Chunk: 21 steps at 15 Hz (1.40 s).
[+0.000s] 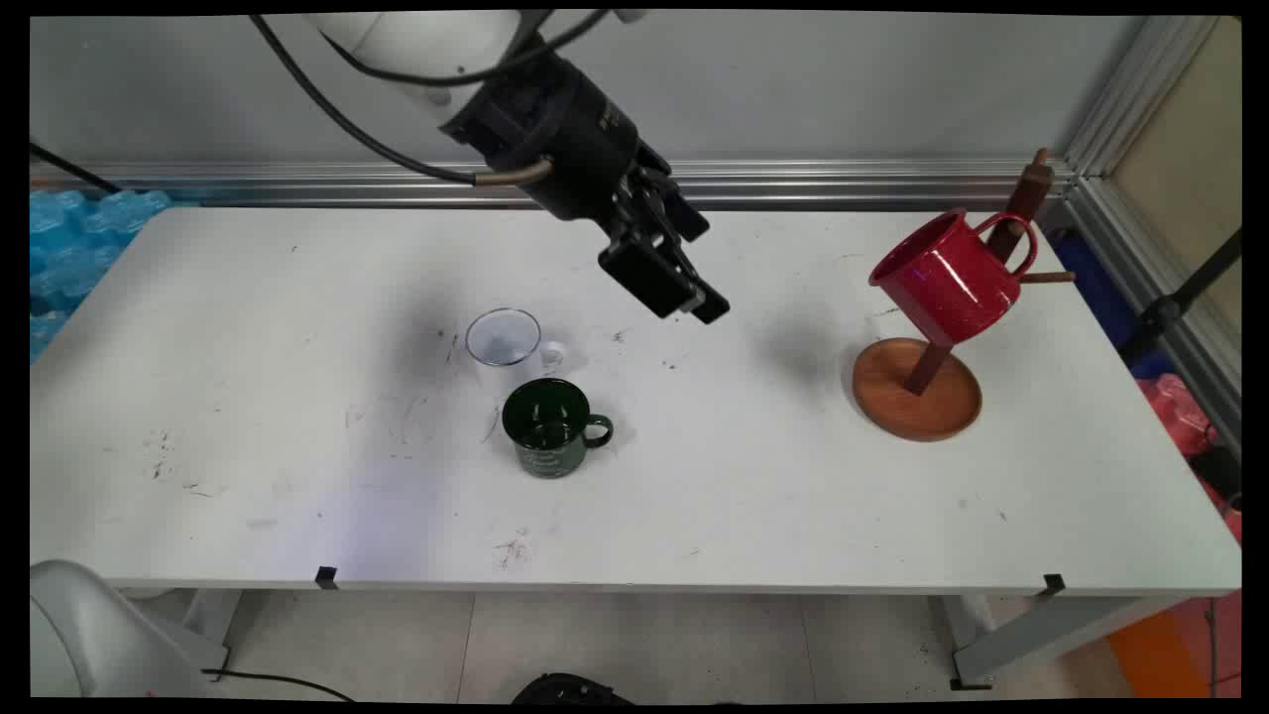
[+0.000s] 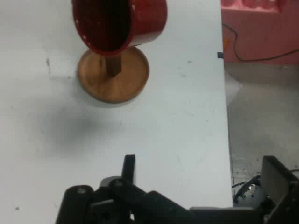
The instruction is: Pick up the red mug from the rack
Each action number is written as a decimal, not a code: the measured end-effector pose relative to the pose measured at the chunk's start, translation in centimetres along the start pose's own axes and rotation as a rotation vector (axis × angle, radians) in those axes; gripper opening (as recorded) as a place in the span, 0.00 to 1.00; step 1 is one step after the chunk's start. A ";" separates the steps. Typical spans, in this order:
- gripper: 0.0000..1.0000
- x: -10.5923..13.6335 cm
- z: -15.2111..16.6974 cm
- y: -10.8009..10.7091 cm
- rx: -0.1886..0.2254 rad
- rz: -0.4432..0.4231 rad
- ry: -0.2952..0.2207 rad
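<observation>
My black gripper (image 1: pixel 684 297) hangs open above the middle of the white table (image 1: pixel 753 516), tilted toward the right, with nothing between its fingers. To its right a red mug (image 1: pixel 947 278) hangs by its handle on a peg of a wooden mug tree with a round base (image 1: pixel 917 392). In the hand view the gripper (image 2: pixel 201 175) looks at the red mug (image 2: pixel 121 23) and the round wooden base (image 2: pixel 113 77), both well ahead of it. Left of and below the gripper stand a white mug (image 1: pixel 506 342) and a dark green mug (image 1: pixel 550 426), close together and upright.
Blue bubble wrap (image 1: pixel 69 238) lies past the table's left end. Red items (image 1: pixel 1185 412) and a black tripod leg (image 1: pixel 1180 297) stand off the right end. A grey chair back (image 1: pixel 89 635) shows at the bottom left. The hand view shows the table's edge (image 2: pixel 224 93) with floor beyond.
</observation>
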<state>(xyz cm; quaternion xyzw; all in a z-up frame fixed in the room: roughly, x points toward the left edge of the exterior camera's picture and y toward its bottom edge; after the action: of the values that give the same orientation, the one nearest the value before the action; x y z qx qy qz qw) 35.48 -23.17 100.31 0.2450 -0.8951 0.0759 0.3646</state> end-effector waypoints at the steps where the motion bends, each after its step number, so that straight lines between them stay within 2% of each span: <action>1: 1.00 0.0 -0.1 -0.1 0.006 -0.003 0.007; 5: 1.00 0.7 0.4 -1.1 0.019 0.004 0.037; 11: 1.00 2.2 2.7 -2.5 0.022 0.020 0.082; 17: 1.00 3.9 6.3 -3.7 0.015 0.038 0.119; 21: 1.00 5.1 9.5 -4.5 -0.006 0.059 0.129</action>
<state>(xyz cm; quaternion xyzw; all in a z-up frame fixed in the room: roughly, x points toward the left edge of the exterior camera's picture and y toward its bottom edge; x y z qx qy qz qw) 28.69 -31.98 96.72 0.2119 -0.8768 0.0997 0.4201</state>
